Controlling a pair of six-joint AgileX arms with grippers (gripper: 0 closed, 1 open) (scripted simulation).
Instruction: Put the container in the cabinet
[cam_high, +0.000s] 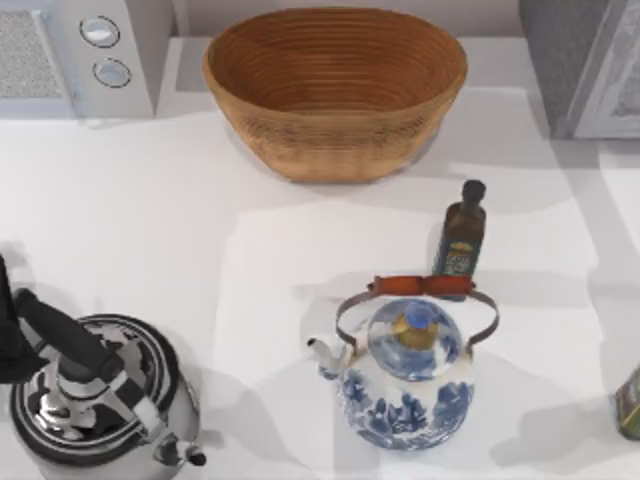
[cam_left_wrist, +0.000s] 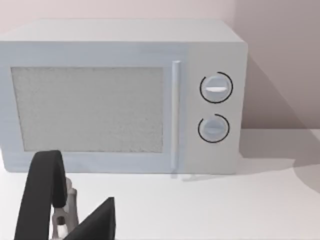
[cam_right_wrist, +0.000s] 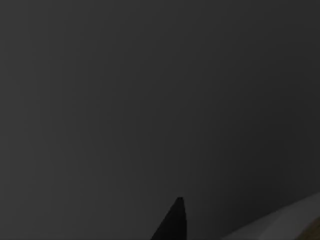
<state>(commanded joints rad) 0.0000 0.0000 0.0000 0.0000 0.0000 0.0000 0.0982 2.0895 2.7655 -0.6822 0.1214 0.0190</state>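
**A:** Top view, containers?
**B:** Woven basket (cam_high: 335, 90) at back centre, nothing inside. Lidded blue-white teapot (cam_high: 405, 370) in front, olive-oil bottle (cam_high: 462, 235) just behind it. Steel kettle (cam_high: 95, 400) front left.
**A:** The can?
**B:** Can't place it. There's a cut-off object (cam_high: 630, 400) at the right edge, unidentifiable.
**A:** Wrists?
**B:** Left wrist view: left gripper (cam_left_wrist: 97, 222) faces the microwave (cam_left_wrist: 120, 100), jaw state can't tell. Right wrist view: dark, right gripper can't tell.

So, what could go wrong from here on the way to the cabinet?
1. The olive-oil bottle stands tall and narrow right behind the teapot, in front of the cabinet. A sweeping arm might tip it.
2. The right wrist view is dark, so it cannot help to check that arm.
3. An object at the table's right edge is cut off, and an arm might hit it.
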